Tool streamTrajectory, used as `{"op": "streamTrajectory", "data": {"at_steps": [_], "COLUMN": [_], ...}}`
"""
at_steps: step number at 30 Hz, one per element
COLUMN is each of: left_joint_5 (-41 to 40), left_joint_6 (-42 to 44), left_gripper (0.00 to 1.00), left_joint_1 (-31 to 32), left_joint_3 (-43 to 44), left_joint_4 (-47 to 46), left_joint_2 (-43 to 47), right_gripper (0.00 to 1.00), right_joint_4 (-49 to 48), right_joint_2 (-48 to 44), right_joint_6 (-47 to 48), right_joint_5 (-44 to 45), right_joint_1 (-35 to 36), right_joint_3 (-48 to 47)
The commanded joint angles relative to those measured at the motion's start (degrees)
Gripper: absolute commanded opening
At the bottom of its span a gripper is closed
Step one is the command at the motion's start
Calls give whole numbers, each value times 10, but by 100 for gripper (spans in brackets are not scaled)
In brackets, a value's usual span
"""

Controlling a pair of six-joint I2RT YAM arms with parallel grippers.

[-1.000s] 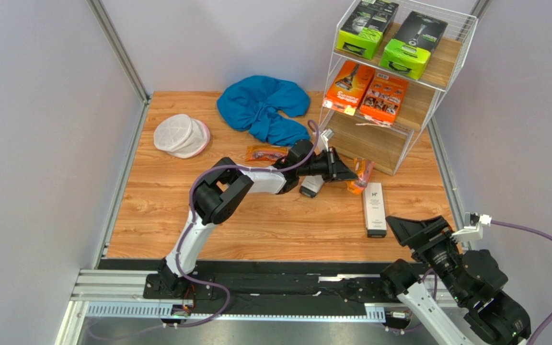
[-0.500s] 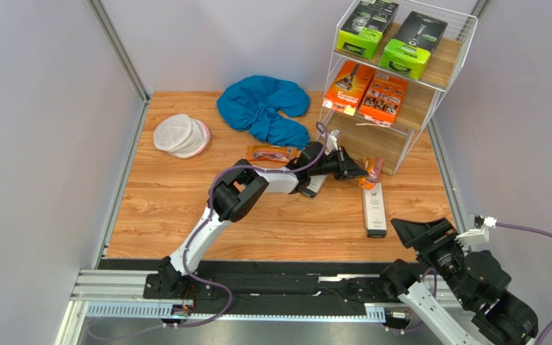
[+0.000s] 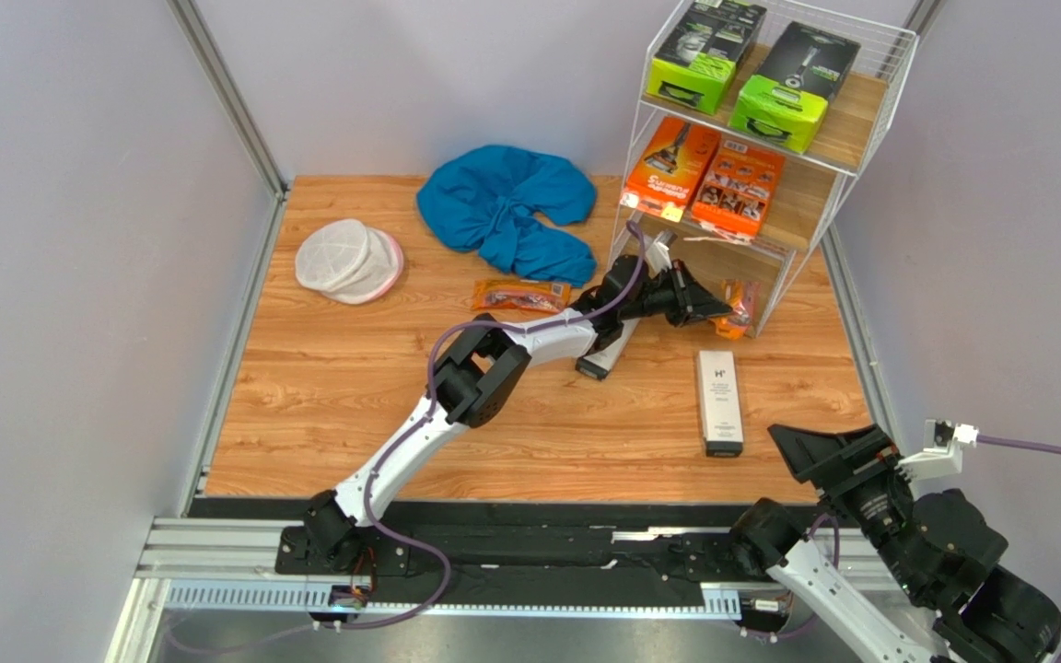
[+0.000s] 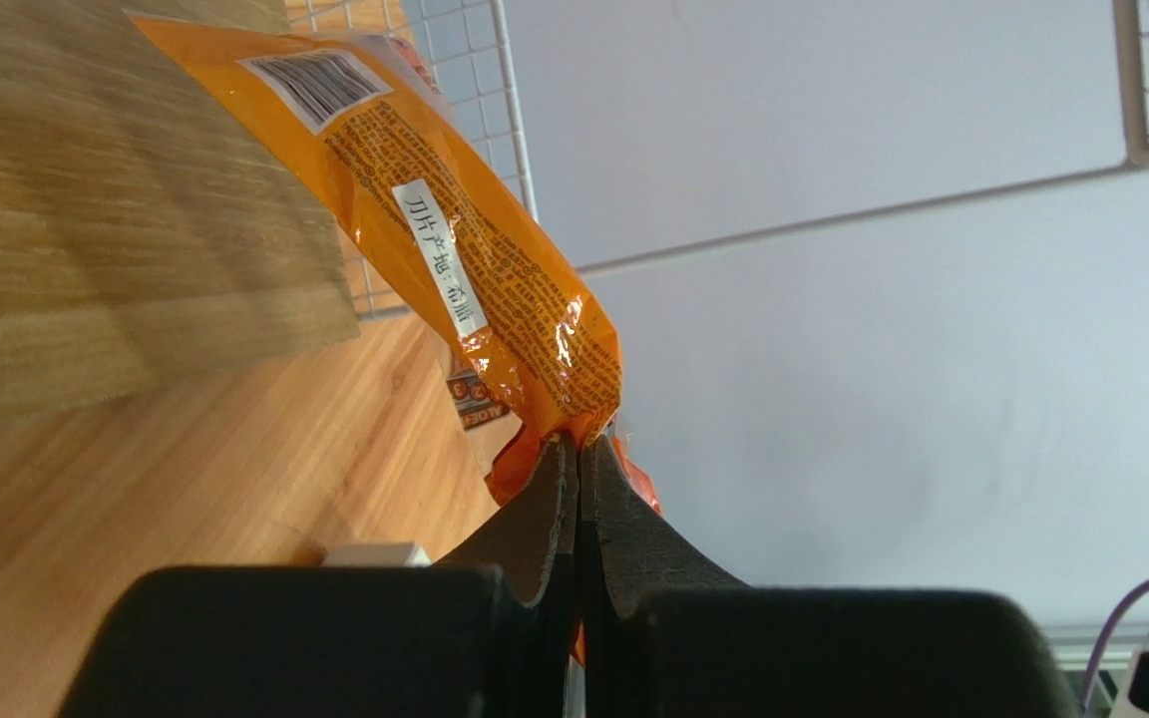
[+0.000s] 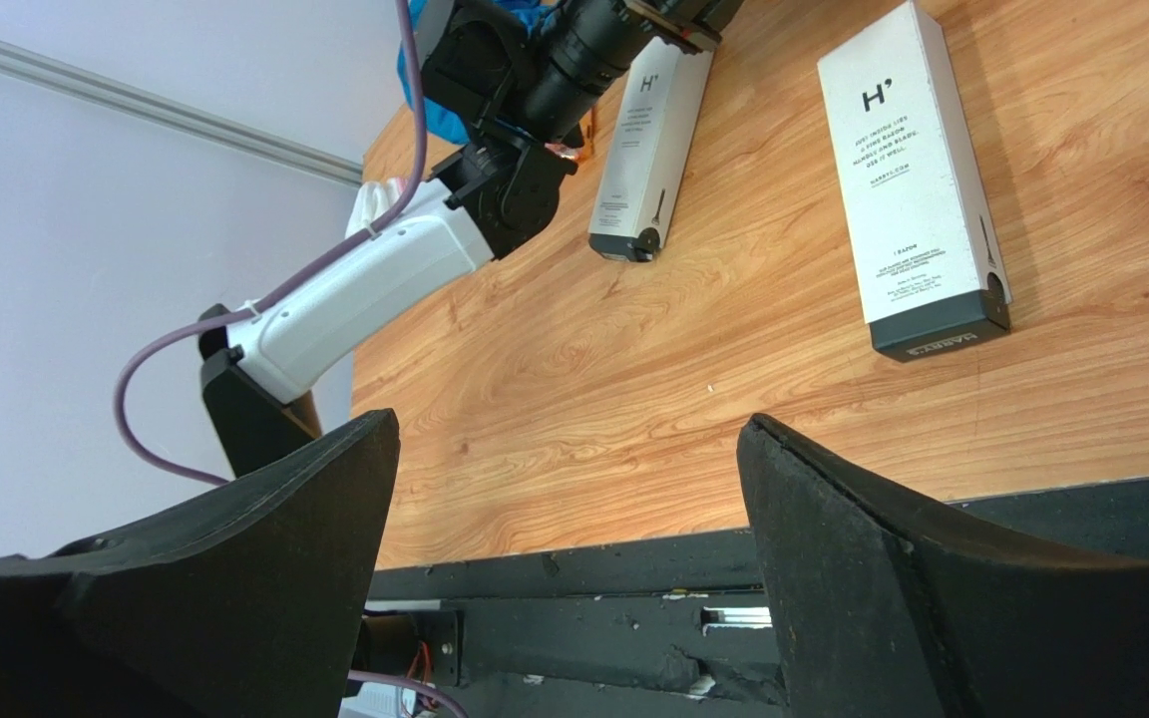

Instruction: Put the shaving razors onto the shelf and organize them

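Observation:
My left gripper (image 3: 713,300) is shut on the end of an orange bag of disposable razors (image 3: 734,307), held at the front of the shelf's (image 3: 848,173) bottom tier. In the left wrist view the bag (image 4: 461,255) hangs from the closed tips (image 4: 578,449) beside the wire frame (image 4: 461,60). Two lime-green boxes (image 3: 705,53) fill the top tier and two orange cartons (image 3: 670,166) the middle one. Two slim white boxes (image 3: 720,401) (image 3: 603,352) and another orange-trimmed bag (image 3: 520,294) lie on the table. My right gripper (image 3: 827,445) hovers open and empty at the near right edge (image 5: 566,434).
A blue cloth (image 3: 509,207) lies left of the shelf and a round white mesh pouch (image 3: 347,260) sits at the far left. The stretched left arm (image 5: 386,269) crosses over one white box (image 5: 651,135). Grey walls close in both sides.
The left arm has reached farther right, carrying the orange bag from just in front of the shelf to its bottom tier. The right arm has drawn back slightly toward the near right corner.

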State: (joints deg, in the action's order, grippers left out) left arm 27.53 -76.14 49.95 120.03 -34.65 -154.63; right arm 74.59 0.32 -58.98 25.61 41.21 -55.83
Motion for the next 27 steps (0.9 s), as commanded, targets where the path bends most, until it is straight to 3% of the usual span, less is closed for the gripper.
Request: {"op": "streamTrajectory", "data": {"at_steps": [1, 10, 14, 15, 20, 25, 27], "left_joint_5": [-19, -63, -82, -85, -84, -70, -72], "left_joint_6": [-14, -21, -23, -21, -12, -2, 4], "left_gripper": [0, 6, 9, 12, 44, 59, 61], "left_joint_1": [6, 10, 13, 13, 15, 14, 13], "left_joint_3": [103, 228, 231, 233, 239, 201, 171], "left_joint_4": [63, 140, 151, 159, 174, 174, 170], "left_joint_2": [-45, -114, -117, -117, -110, -80, -67], "right_gripper": [88, 88, 88, 88, 88, 88, 88], "right_joint_4": [14, 23, 28, 28, 31, 39, 41], "right_joint_2": [-38, -39, -39, -39, -39, -38, -39], "right_joint_6": [-14, -16, -19, -19, -20, -24, -25], "right_joint_5": [23, 24, 23, 23, 22, 21, 20], "right_joint_1": [6, 8, 8, 9, 8, 9, 9], "right_joint_3": [-20, -28, -28, -27, -30, -38, -39]}}
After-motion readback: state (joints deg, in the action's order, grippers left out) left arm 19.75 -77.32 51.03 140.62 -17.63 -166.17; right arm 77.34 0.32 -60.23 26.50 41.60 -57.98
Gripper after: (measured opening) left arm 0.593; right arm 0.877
